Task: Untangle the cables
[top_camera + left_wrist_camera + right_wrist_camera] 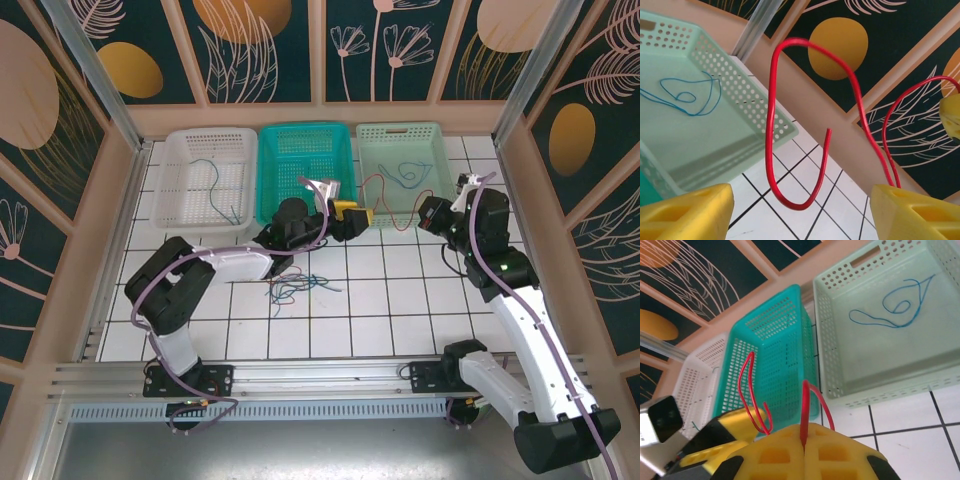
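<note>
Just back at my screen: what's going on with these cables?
The right hand is shut on a red cable, holding it above the table. The left hand is open, the cable's loop between its jaws. A blue cable lies in the pale green basket; a small tangle sits on the table.

Both arms: white moulded link shells (235, 262), black rounded joint housings (290, 218), a thick lilac cable (137, 300) strung along each. Black base blocks (190, 380). Left gripper (800, 200) and right gripper (804, 442): chunky yellow plastic fingers (910, 215) with rectangular recesses. Silver box with dark lens (660, 420) at left wrist.
</note>
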You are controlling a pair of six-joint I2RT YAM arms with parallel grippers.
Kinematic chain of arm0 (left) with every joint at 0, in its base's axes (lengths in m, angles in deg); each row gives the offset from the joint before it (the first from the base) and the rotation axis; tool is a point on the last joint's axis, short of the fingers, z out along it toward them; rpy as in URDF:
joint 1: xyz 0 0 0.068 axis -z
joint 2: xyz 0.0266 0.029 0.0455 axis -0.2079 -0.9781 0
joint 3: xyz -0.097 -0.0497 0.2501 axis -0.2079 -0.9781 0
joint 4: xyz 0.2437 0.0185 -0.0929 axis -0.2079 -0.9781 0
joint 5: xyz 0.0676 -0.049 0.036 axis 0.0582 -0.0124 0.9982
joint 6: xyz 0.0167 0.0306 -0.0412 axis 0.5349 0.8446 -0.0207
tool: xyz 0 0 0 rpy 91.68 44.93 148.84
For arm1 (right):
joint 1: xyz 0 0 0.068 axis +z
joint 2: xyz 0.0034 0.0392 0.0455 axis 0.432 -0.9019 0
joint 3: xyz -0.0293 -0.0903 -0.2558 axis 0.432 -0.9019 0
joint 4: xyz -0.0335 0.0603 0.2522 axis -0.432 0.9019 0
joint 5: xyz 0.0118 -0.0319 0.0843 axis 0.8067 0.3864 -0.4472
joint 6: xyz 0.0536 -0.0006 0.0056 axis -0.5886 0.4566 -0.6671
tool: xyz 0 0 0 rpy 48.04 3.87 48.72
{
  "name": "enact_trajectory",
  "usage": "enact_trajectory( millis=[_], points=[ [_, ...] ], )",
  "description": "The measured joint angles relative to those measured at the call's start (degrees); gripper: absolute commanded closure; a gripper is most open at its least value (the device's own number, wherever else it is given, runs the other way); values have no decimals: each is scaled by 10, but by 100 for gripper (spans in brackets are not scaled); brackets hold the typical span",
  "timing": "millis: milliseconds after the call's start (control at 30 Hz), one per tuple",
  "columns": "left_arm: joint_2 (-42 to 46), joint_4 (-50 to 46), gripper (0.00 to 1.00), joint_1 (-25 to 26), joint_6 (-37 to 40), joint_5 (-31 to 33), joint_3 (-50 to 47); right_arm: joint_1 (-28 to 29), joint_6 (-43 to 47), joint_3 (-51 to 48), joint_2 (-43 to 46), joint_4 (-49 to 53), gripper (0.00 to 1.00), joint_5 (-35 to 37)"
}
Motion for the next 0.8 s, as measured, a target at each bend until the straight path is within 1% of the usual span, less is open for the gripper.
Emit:
enact_trajectory(
  millis=[233, 300, 433, 567, 700, 800],
  points=[
    [-28, 18, 42, 0, -31, -2, 21, 0, -5, 0, 16, -23, 100, -28],
    [-28, 29, 42, 0, -34, 3, 21, 0, -5, 0, 20, -23, 100, -31],
    [-28, 47, 35, 0, -37, 15, 21, 0, -4, 0, 26, -24, 100, -35],
    [-19, 74, 33, 0, -37, 16, 4, 0, -4, 0, 29, -24, 100, -33],
    [-16, 112, 32, 0, -45, -7, -13, 0, -5, 0, 28, -23, 100, -20],
    [-14, 153, 28, 0, -57, -33, -34, 0, -5, 0, 24, -23, 100, -10]
  ],
)
